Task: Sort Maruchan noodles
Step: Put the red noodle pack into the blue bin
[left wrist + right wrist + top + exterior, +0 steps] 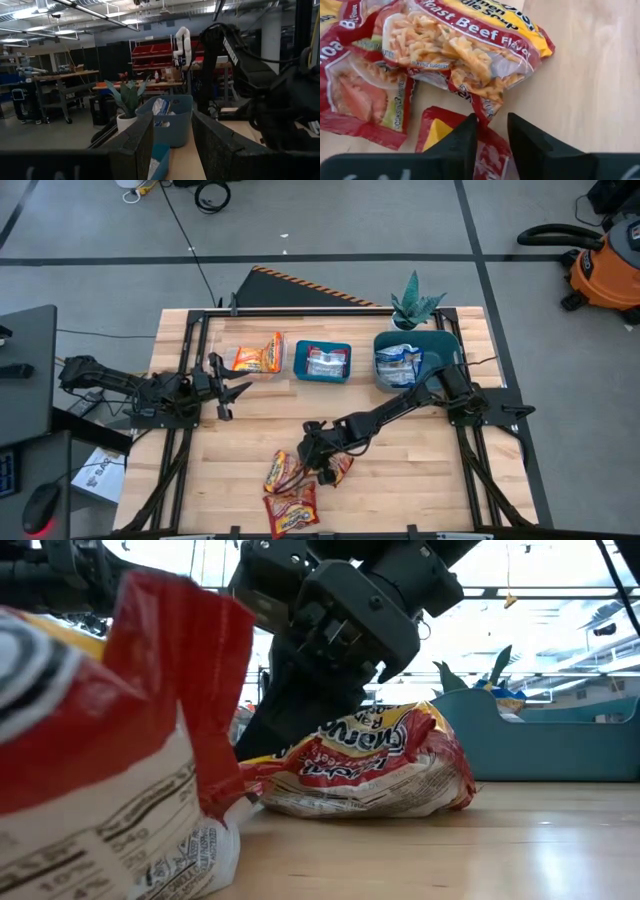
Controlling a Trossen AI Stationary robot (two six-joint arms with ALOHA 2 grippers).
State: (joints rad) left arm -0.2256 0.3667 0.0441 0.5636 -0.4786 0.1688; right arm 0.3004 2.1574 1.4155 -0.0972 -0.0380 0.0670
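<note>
High view, right gripper: reaches toward the near edge of the desk, over a cluster of red-and-yellow packets lying loose near the middle of that edge.
High view, left gripper: waits near the left edge, fingers spread apart and holding nothing.
High view, bins: three stand in a row along the far edge. The clear bin on the left holds an orange packet, the middle teal bin holds a pale packet, and the larger teal bin toward the far right corner holds blue-and-white packets.
High view, plant: stands at the far edge just behind the larger teal bin.
Low view: a Roast Beef packet lies flat on the wood with the right gripper's dark body right above and behind it (contact cannot be told from here). Another red packet fills the near left, and the teal bin wall shows at the right.
Left wrist view: the two dark fingers stand parted with nothing between them; the larger teal bin and the plant show beyond.
Right wrist view: the fingers are slightly apart, unclenched, their tips at the edge of a red-and-yellow packet on the wood; the Roast Beef packet lies just past them, overlapping another packet.
</note>
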